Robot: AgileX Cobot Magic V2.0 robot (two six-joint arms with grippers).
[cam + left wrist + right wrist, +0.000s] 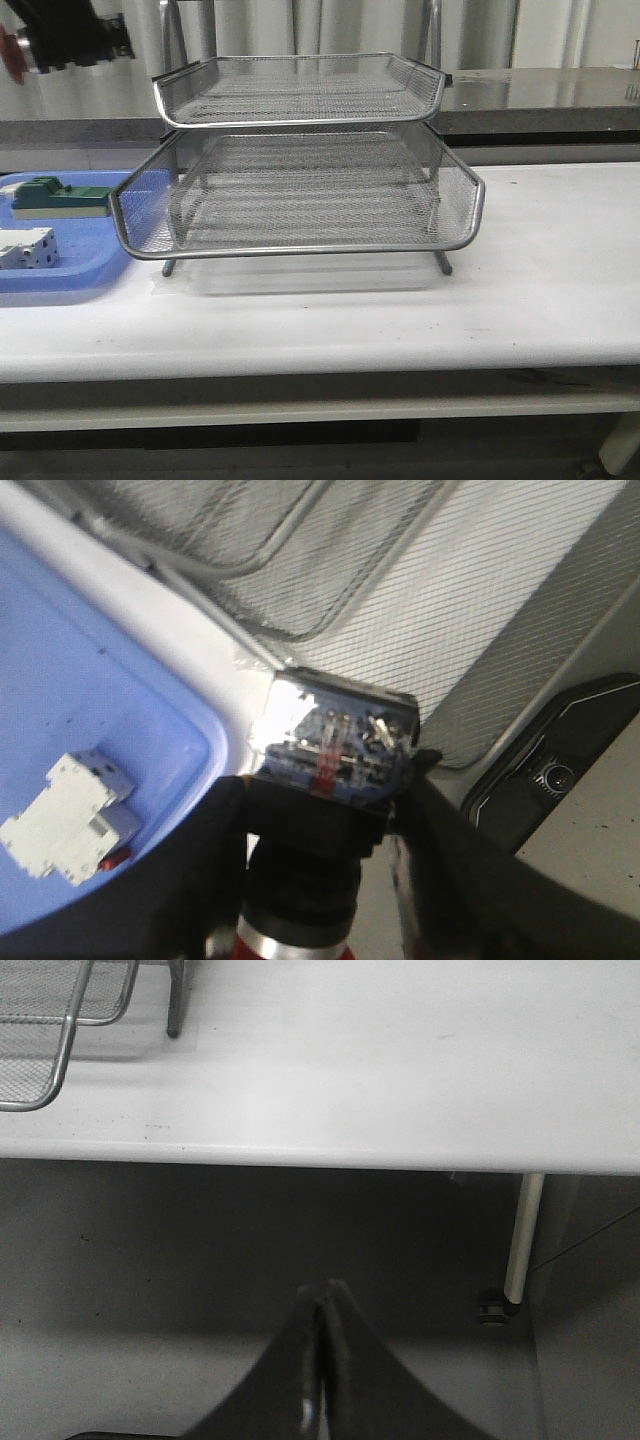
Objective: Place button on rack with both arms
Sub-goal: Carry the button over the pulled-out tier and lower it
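Button (335,755) between left gripper (320,830) fingers

Silver wire-mesh rack (300,190): fine metal mesh, shiny chrome rims and legs.
White table (400,310): smooth, matt, faintly scuffed.
Flat blue tray (70,275): smooth plastic, soft sheen.
Red-capped button (335,755): glossy black plastic body, polished silver collar.
White boxy switch (70,815): matt plastic.
Black left gripper (320,810): dull, matt.

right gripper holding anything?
No, the right gripper has its fingers closed together with nothing between them, off the table's front edge.
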